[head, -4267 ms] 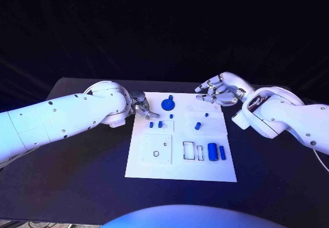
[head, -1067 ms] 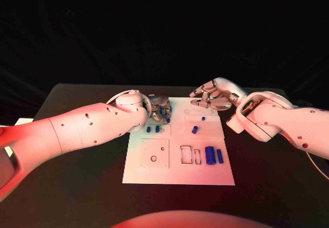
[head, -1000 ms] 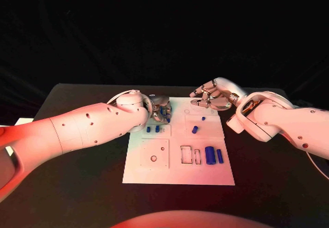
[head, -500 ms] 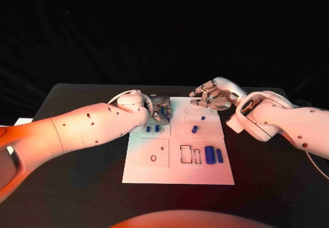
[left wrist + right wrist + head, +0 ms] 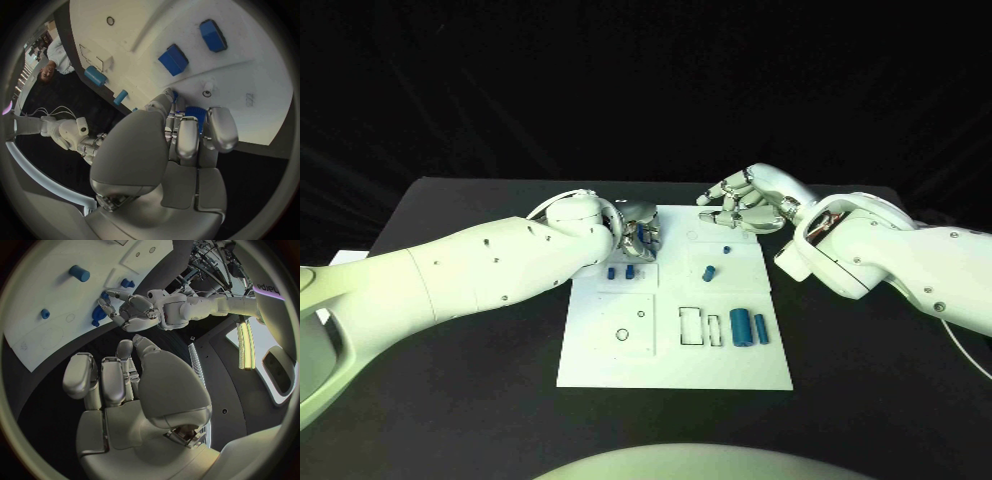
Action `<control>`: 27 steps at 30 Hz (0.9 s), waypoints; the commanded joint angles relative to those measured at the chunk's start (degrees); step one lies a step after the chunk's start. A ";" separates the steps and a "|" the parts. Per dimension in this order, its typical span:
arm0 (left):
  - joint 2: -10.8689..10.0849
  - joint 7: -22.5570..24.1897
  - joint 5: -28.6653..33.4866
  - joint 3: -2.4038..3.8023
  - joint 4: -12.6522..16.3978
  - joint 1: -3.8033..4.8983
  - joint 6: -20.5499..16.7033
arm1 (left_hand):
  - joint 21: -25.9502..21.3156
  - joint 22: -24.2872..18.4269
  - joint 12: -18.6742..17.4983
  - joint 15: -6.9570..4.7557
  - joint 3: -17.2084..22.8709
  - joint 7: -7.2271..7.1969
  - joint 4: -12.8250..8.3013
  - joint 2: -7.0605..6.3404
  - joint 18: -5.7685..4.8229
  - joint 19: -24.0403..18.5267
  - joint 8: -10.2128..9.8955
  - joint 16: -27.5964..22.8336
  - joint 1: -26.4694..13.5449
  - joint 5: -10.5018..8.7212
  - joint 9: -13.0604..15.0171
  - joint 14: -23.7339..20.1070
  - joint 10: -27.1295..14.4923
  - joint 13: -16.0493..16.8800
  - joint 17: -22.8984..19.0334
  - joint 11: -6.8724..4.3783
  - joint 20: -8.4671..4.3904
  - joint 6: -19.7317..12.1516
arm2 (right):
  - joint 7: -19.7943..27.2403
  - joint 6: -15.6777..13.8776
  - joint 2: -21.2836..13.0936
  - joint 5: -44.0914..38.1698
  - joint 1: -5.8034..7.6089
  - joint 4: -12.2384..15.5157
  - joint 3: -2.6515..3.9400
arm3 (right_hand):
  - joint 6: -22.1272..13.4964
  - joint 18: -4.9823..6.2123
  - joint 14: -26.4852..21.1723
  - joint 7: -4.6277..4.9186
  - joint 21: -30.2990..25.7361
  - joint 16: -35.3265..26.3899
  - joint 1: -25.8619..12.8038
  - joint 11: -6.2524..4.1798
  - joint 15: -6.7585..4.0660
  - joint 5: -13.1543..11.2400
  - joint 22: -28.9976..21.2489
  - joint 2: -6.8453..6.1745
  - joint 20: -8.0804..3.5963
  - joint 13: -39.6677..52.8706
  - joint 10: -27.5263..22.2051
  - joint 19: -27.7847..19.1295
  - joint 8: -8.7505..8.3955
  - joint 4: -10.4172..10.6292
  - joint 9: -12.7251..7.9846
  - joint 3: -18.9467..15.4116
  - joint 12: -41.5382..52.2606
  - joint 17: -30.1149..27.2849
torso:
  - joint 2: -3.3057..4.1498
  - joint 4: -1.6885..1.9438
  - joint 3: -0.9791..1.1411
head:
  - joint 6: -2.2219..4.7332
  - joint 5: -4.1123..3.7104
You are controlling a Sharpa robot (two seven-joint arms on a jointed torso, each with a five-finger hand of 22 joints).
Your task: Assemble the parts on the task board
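In the head view, the task board (image 5: 678, 355) is lying in the middle of the black table (image 5: 473, 380), and the left hand (image 5: 640, 229) is reaching over its far left corner, fingers curling down around a blue part (image 5: 643, 236) there. Two small blue pieces (image 5: 622, 270) are sitting just nearer on the board, another blue peg (image 5: 711, 272) is lying toward the middle, and two blue cylinders (image 5: 750, 327) are resting near the board's right edge. The right hand (image 5: 749, 203) is hovering over the far right corner, fingers curled in and grasping nothing. In the left wrist view, the left hand (image 5: 181, 142) is pressing its fingertips (image 5: 222, 131) around the blue part (image 5: 194, 112) on the white board (image 5: 262, 90); whether it is actually gripping it I cannot tell. In the right wrist view, the right hand (image 5: 119, 385) is showing bent, empty fingers above the board's edge (image 5: 37, 347), with the left hand (image 5: 128, 310) across from it.
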 commanded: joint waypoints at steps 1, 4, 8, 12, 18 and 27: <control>0.05 0.33 0.40 -0.05 -0.33 -0.08 1.93 | 0.71 1.42 -0.18 -0.10 0.71 0.02 -0.10 0.25 -0.84 0.45 -0.03 0.52 0.69 -0.07 -0.07 0.39 0.93 0.00 0.17 -0.14 0.00 0.92 | 0.23 0.61 0.07 -0.51 -0.03 0.10 0.01 | -0.32 1.01 1.97 -0.13 -0.34 -0.32 0.18 -0.08 0.00 0.39 0.07 0.12 0.08 0.08 -0.25 -0.23 0.38 0.11 0.08 0.12 0.05 0.03 | -0.01 0.05 -0.01 | 0.01 -0.03; 0.12 0.37 0.42 -0.05 -0.43 -0.08 2.31 | 1.80 2.24 0.00 -0.40 1.85 -0.21 -0.93 0.70 -0.99 0.69 0.37 1.02 1.68 -0.04 0.06 0.68 2.30 0.12 0.50 -0.49 -0.16 2.22 | 0.23 0.63 0.08 -0.53 -0.03 0.11 0.01 | -0.32 1.01 1.97 -0.13 -0.34 -0.32 0.18 -0.08 0.00 0.39 0.07 0.12 0.08 0.08 -0.25 -0.23 0.38 0.11 0.08 0.12 0.05 0.03 | 0.00 0.09 -0.04 | 0.03 -0.02; 0.24 0.61 0.42 -0.05 -0.50 -0.09 2.38 | 3.14 3.21 0.15 -0.74 3.18 -0.50 -1.99 1.06 -1.20 1.01 0.72 1.61 2.51 -0.03 0.24 1.07 3.97 0.37 0.90 -0.96 -0.43 3.62 | 0.25 0.67 0.15 -0.53 -0.03 0.09 0.01 | -0.32 1.01 1.97 -0.13 -0.34 -0.32 0.18 -0.08 0.00 0.39 0.07 0.12 0.08 0.08 -0.25 -0.23 0.38 0.11 0.08 0.12 0.05 0.03 | -0.01 0.03 -0.03 | 0.18 0.08; 0.27 0.83 0.43 -0.06 -0.57 -0.09 2.23 | 3.51 3.56 -0.07 -0.96 3.89 -0.71 -2.39 1.16 -1.26 1.05 0.96 1.76 2.31 -0.05 0.42 1.20 5.01 0.51 0.85 -1.22 -0.62 4.71 | 0.23 0.65 0.16 -0.53 -0.03 0.11 0.01 | -0.32 1.03 1.97 -0.13 -0.38 -0.33 0.21 -0.09 -0.01 0.40 -0.01 0.15 0.08 0.11 -0.22 -0.27 0.38 0.11 0.08 0.16 0.10 0.03 | 0.01 0.01 -0.03 | 0.17 0.04; -0.02 1.32 0.96 -0.05 -0.39 -0.10 1.11 | 3.61 3.75 -0.69 -1.03 4.48 -0.66 -2.67 1.12 -1.27 1.01 0.86 1.84 1.88 -0.07 0.48 1.24 5.57 0.50 0.74 -1.27 -0.75 5.26 | 0.15 0.65 0.15 -0.53 -0.03 0.10 0.01 | -0.32 1.03 1.97 -0.11 -0.40 -0.35 0.14 -0.07 0.00 0.38 -0.04 0.13 0.08 0.09 -0.23 -0.28 0.39 0.16 0.08 0.13 0.08 0.01 | -0.01 0.05 -0.04 | 0.21 0.07; -1.81 1.76 3.00 0.42 1.44 -0.11 -2.05 | 3.83 4.03 -1.65 -0.94 4.86 -0.43 -2.79 0.68 -1.31 1.01 0.30 2.01 1.00 -0.13 0.36 1.30 5.82 0.42 0.70 -1.13 -0.77 5.16 | 0.05 0.73 0.24 -0.51 -0.03 -0.04 0.01 | -0.34 1.03 1.97 -0.08 -0.43 -0.41 -0.17 -0.03 0.02 0.38 -0.06 0.20 0.09 0.03 -0.21 -0.28 0.41 0.47 0.07 0.07 0.07 -0.03 | 0.02 0.05 0.00 | 0.37 0.18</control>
